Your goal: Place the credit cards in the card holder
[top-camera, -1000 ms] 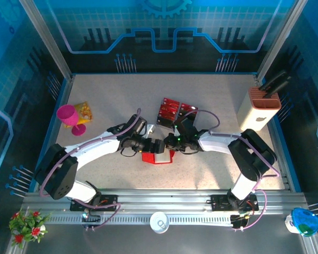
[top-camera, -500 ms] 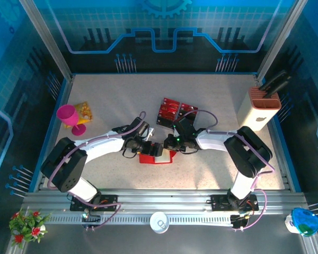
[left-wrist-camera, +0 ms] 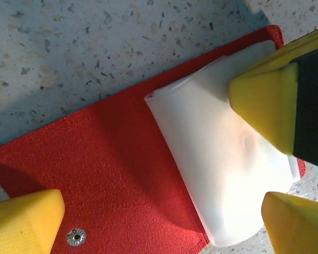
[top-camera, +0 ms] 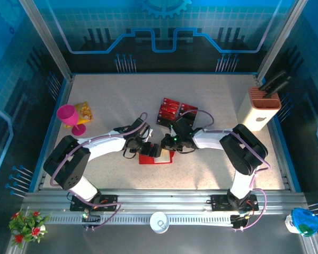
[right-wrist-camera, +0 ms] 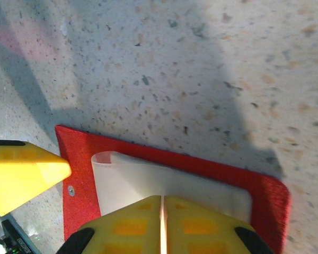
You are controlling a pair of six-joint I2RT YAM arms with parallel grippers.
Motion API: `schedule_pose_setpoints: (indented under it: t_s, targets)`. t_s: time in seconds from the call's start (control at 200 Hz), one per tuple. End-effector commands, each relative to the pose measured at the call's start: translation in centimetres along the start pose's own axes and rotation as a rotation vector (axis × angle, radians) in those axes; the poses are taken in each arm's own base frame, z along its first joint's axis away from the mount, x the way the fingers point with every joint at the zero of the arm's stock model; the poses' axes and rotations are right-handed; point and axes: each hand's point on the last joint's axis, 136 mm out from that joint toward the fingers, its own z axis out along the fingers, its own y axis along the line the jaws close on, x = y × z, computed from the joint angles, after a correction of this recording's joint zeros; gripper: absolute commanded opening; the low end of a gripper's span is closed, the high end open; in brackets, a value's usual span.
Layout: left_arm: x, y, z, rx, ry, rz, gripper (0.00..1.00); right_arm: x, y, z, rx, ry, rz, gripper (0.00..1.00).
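By my reckoning no card is in yet: the card holder (top-camera: pixel 156 157) lies open on the desk, my left tool (left-wrist-camera: pixel 161 211) released astride it, my right tool (right-wrist-camera: pixel 162 211) clenched with tips on its pale sleeves (left-wrist-camera: pixel 222 169), and the credit cards (top-camera: pixel 172 110) wait behind it.

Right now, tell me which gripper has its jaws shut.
The right gripper: its jaws meet with a hairline gap over the card holder, whereas the left gripper holds them wide apart.
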Motion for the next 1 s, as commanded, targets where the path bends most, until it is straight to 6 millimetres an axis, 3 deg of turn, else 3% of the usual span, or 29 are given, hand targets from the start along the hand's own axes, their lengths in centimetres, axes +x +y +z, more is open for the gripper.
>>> schedule_pose_setpoints:
  t_s: [0.0, 0.145, 0.605, 0.805, 0.956, 0.991]
  targets:
    - [1.1, 1.2, 0.5, -0.049, 0.041, 0.008, 0.97, 0.7, 0.4, 0.8, -0.004, 0.032, 0.018, 0.11]
    - [1.4, 1.7, 0.8, -0.071, 0.055, 0.010, 0.96, 0.6, 0.8, 0.8, -0.021, 0.033, 0.027, 0.11]
    - [2.7, 2.5, 1.9, -0.097, 0.122, 0.028, 0.74, -0.2, 2.1, 0.1, -0.079, 0.005, 0.064, 0.13]
    - [3.0, 2.6, 2.3, -0.100, 0.143, 0.028, 0.68, -1.5, 2.7, -2.1, -0.099, -0.060, 0.055, 0.36]
    - [3.1, 2.6, 2.4, -0.100, 0.151, 0.028, 0.66, -1.9, 2.6, -3.1, -0.086, -0.087, 0.043, 0.42]
    - [3.1, 2.6, 2.4, -0.098, 0.152, 0.029, 0.65, -1.2, 1.5, -2.9, -0.064, -0.074, 0.054, 0.42]
